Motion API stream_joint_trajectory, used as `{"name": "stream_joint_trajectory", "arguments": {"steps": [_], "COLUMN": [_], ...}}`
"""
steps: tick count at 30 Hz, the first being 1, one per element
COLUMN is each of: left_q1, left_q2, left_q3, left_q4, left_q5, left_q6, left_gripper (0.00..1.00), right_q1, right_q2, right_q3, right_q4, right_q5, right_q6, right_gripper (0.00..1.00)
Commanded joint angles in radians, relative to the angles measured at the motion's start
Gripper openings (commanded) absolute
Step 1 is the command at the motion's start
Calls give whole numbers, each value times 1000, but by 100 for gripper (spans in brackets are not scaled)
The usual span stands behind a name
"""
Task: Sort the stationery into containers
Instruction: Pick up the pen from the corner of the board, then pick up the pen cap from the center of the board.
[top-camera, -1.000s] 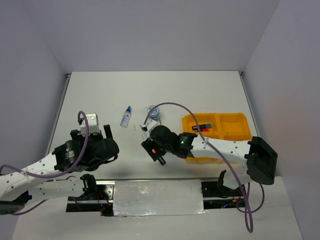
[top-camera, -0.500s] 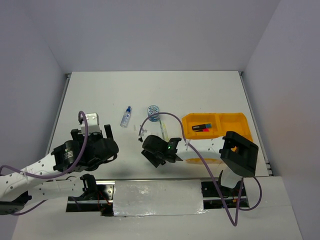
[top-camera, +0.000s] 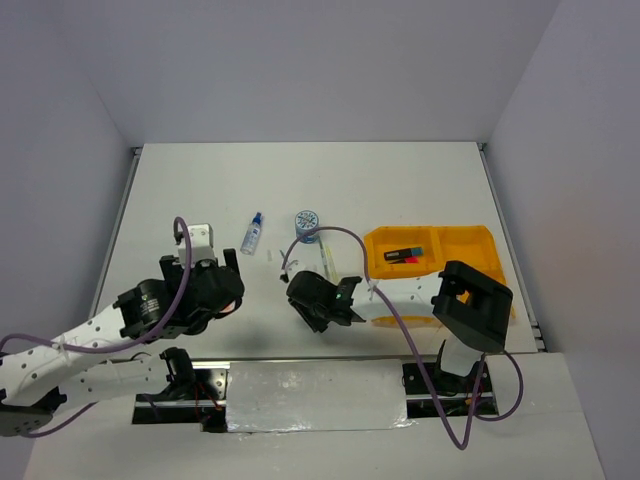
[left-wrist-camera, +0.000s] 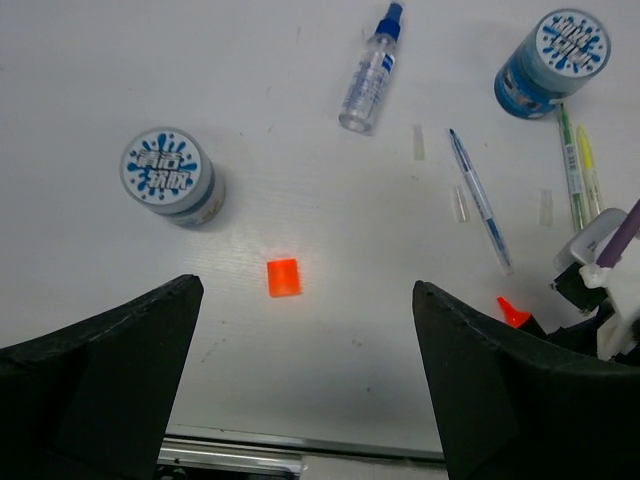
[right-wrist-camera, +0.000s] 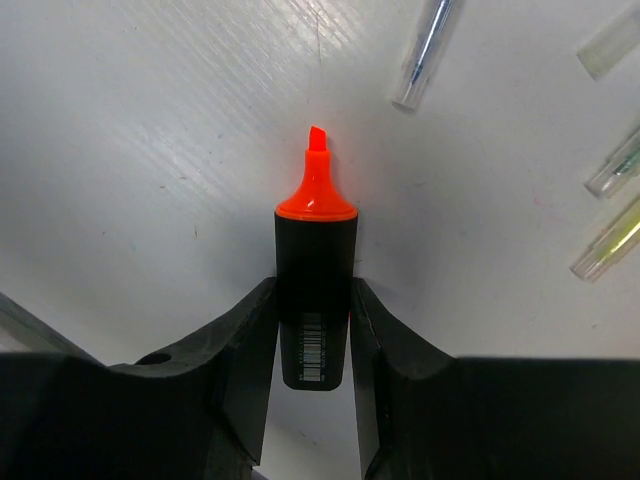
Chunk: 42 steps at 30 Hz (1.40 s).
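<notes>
My right gripper (right-wrist-camera: 314, 335) is shut on a black highlighter (right-wrist-camera: 315, 290) with a bare orange tip, low over the table. In the top view this gripper (top-camera: 308, 300) sits left of the orange-yellow tray (top-camera: 465, 255), and the highlighter is hidden under it. My left gripper (left-wrist-camera: 305, 400) is open and empty above a small orange highlighter cap. A blue-white pot (left-wrist-camera: 167, 175) stands left of the cap. A blue-capped clear bottle (left-wrist-camera: 369, 70) (top-camera: 253, 233), a second pot (left-wrist-camera: 553, 62) (top-camera: 307, 222) and thin pens (left-wrist-camera: 478, 200) lie farther off.
Two highlighters (top-camera: 403, 255) lie in the tray's far left compartment. Green and yellow pens (left-wrist-camera: 575, 170) and clear pen caps (left-wrist-camera: 458, 204) lie between the arms. My left gripper (top-camera: 205, 265) is at the left. A purple cable (top-camera: 335, 232) loops over the pens.
The right arm's elbow has swung back toward its base and its gripper has dropped slightly toward the near edge with the highlighter. The left gripper has shifted a little right and forward.
</notes>
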Motion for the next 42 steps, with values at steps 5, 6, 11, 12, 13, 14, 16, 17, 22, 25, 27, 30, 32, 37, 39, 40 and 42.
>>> {"name": "stream_joint_trajectory", "arguments": {"steps": [5, 6, 11, 12, 13, 14, 16, 17, 22, 25, 27, 30, 32, 37, 39, 40, 42], "left_q1": [173, 202, 278, 313, 328, 345, 391, 410, 517, 571, 592, 632, 637, 637, 638, 638, 638], "left_q2": [47, 59, 90, 97, 116, 125, 146, 153, 211, 246, 283, 318, 340, 332, 317, 312, 298], "left_q3": [-171, -184, -217, -222, -227, -240, -256, -274, -344, -386, -400, -447, -461, -495, -503, -506, -526], "left_q4": [302, 292, 261, 267, 287, 301, 349, 367, 478, 558, 577, 640, 661, 678, 673, 675, 693], "left_q5": [373, 371, 322, 324, 336, 343, 377, 391, 481, 538, 541, 589, 607, 620, 624, 627, 644], "left_q6": [59, 34, -89, -84, -72, -64, -34, -25, 35, 78, 87, 114, 111, 101, 103, 106, 114], "left_gripper": [99, 99, 99, 99, 99, 99, 99, 99, 99, 99, 95, 91, 90, 77, 76, 71, 63], "right_q1": [-3, -3, -2, 3, 7, 10, 18, 27, 75, 104, 130, 167, 188, 245, 270, 279, 297], "right_q2": [-90, -126, -301, -342, -361, -376, -412, -421, -465, -505, -527, -568, -582, -568, -554, -550, -541], "right_q3": [-87, -96, -131, -134, -140, -145, -151, -153, -140, -134, -131, -128, -116, -70, -44, -35, -9], "right_q4": [-11, -14, -83, -95, -96, -97, -102, -105, -151, -177, -192, -194, -209, -263, -284, -299, -312], "right_q5": [13, 13, 46, 47, 46, 43, 41, 47, 82, 107, 121, 118, 130, 190, 199, 216, 231], "right_q6": [93, 99, 124, 124, 125, 127, 131, 133, 153, 170, 187, 199, 207, 228, 234, 237, 245], "right_gripper": [0, 0, 0, 0, 0, 0, 0, 0, 0, 0, 0, 0, 0, 0, 0, 0, 0]}}
